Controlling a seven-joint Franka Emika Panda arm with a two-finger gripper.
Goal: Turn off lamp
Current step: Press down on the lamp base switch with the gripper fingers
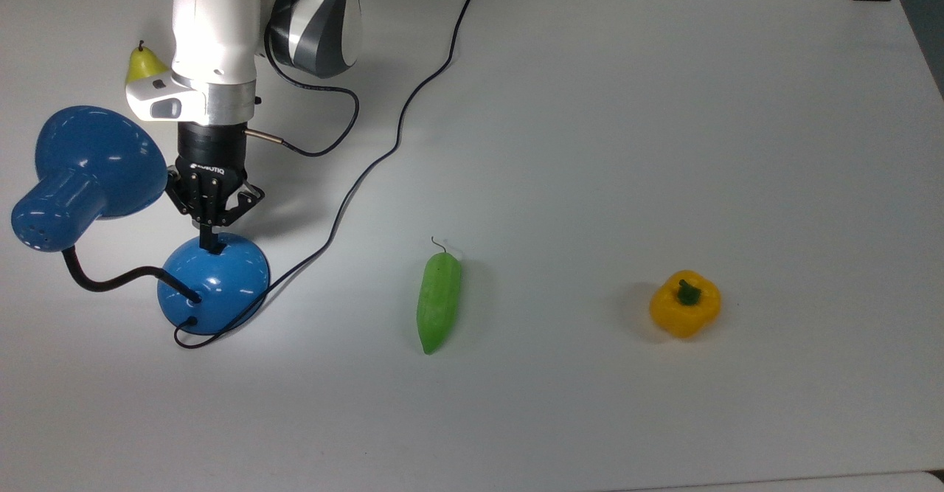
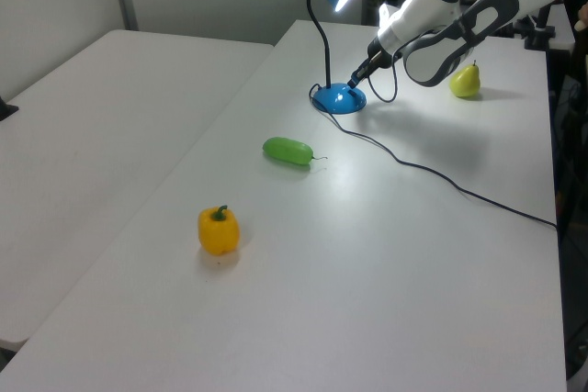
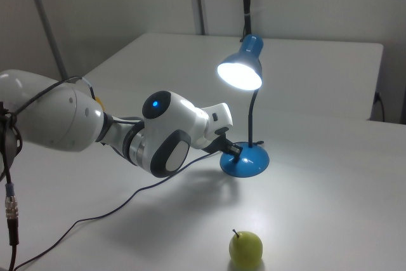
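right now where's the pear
The pear stands near the top view's upper left corner, on the table behind the lamp's shade, beside the robot arm.

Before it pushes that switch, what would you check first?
1. Glossy blue desk lamp lit: ok, the shade glows, so switching off is not yet done.
2. Gripper on the domed blue base: ok, its tip is at the top of the base, where the switch would be.
3. Jaws closed for a narrow poke: ok.
4. Black cord out of the way: ok, it trails off to the top view's right.
5. Green cucumber, yellow pepper, yellow-green pear apart from the gripper: ok.
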